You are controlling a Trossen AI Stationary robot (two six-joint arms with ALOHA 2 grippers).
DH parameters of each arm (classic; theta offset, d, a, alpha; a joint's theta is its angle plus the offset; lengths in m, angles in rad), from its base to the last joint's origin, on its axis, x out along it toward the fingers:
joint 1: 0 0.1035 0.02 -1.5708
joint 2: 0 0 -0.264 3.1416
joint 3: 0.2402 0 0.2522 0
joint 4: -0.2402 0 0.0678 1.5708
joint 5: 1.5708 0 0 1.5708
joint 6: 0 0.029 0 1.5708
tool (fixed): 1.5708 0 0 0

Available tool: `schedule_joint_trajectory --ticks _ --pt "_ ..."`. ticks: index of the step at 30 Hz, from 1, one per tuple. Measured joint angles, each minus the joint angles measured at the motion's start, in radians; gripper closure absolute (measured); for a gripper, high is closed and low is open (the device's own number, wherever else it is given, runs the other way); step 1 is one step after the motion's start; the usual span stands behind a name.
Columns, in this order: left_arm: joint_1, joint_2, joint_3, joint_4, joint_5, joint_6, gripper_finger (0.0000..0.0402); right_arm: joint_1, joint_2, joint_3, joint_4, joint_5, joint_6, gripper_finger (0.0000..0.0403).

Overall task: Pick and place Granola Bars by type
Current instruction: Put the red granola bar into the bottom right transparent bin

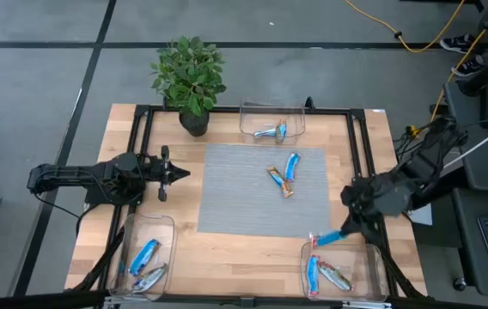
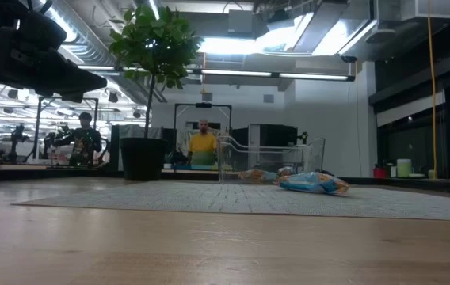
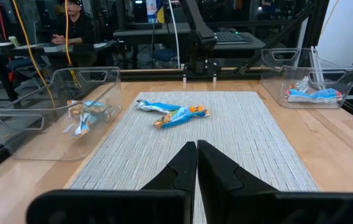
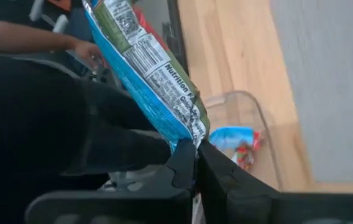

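Observation:
Two granola bars, one blue and one orange, lie on the grey mat; the left wrist view shows them ahead of its fingers. My left gripper hovers shut at the mat's left edge, touching nothing. My right gripper is shut on a blue bar just beyond the far rim of the near-right bin. That bin holds a blue bar and a silver one. My right gripper pinches the blue bar between its two fingers at one end of the wrapper. The rest of the bar sticks out past the fingertips. It is lifted clear, pointing toward the table's left, above the wood by the near-right bin.
The near-left bin holds a blue and a silver bar. The far bin holds bars as well. A potted plant stands at the far edge. A black frame runs around the mat. People sit in the room beyond.

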Motion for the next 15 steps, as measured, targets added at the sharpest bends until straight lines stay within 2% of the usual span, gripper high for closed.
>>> schedule_joint_trajectory --ticks 10,15 --pt "0.0 0.0 0.0 0.0 0.0 0.0 0.0391 0.214 0.204 0.0 0.0 0.087 0.336 0.0389" --pt "0.0 0.0 0.0 0.0 0.0 0.0 0.0395 0.284 0.313 0.0 0.003 0.091 0.488 0.0389"
